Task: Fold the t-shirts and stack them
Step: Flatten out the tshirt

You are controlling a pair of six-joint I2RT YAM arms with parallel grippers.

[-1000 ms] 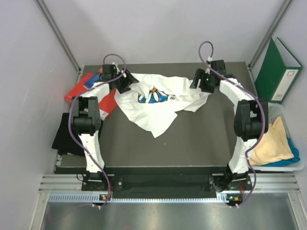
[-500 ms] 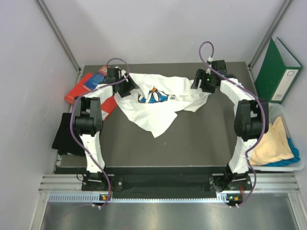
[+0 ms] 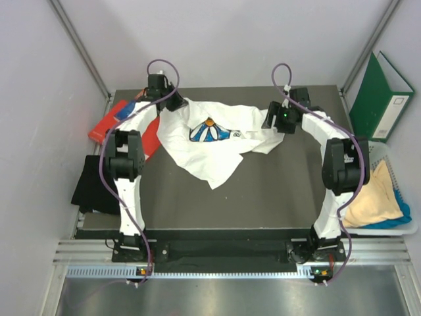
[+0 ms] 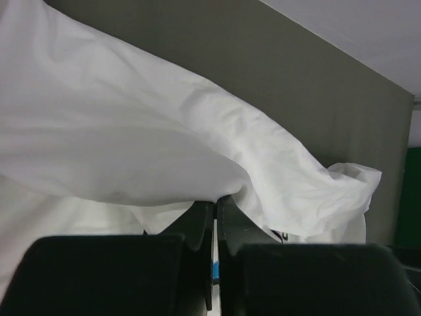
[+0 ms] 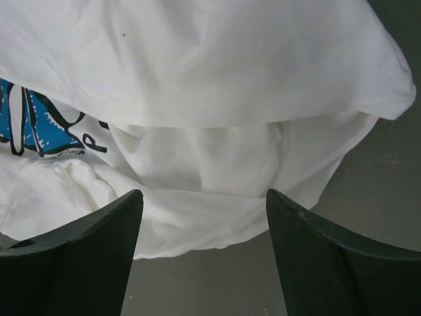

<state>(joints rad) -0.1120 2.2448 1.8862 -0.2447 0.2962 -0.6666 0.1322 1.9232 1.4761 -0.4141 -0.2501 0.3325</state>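
Flattening the crumpled white daisy-print cloth t-shirt (image 3: 210, 141), upper centre.
My left gripper (image 4: 214, 204) pinches its edge; my right gripper (image 5: 202, 197) gapes over its right fold and should clamp next.

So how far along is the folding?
Only the black t-shirt off the table's left edge looks folded yet. In hand: left fingers pinch the crumpled white daisy-print t-shirt on the dark table; right fingers open over it. Remaining: folding it, plus the pale yellow and blue ones in the white basket.
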